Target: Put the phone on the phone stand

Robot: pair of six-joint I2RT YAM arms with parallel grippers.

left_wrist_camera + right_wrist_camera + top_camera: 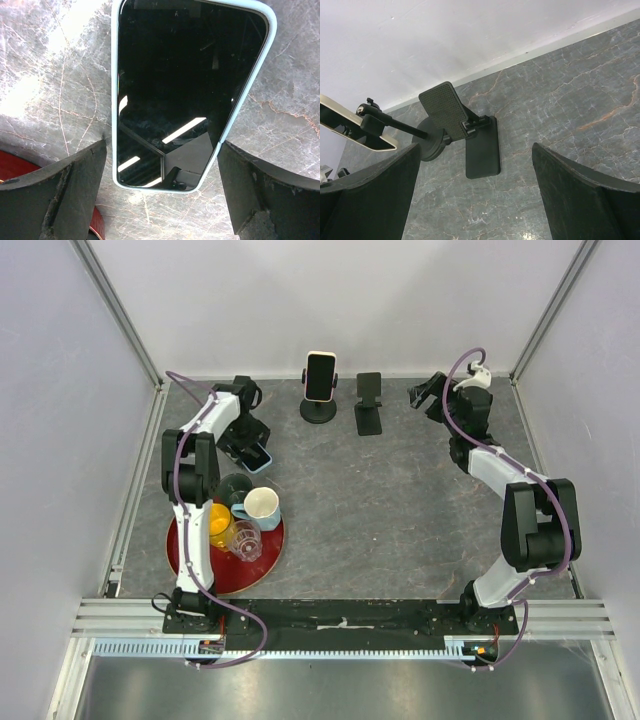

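Note:
The phone (259, 458), black-screened in a pale blue case, lies flat on the table at the left. In the left wrist view the phone (185, 90) has its near end between my left gripper's fingers. The left gripper (162, 200) is open and straddles that end without clamping it; its right finger (270, 195) is close to the case edge. An empty black folding phone stand (368, 403) stands at the back centre. The right gripper (428, 395) hovers open to the right of it, with the phone stand (470, 135) ahead of its fingers and nothing between them.
A second phone (320, 375) sits upright on a round-based stand (318, 410) just left of the empty one. A red tray (268, 555) with several cups lies near the left arm, its rim (15, 167) close to my left finger. White walls enclose the table.

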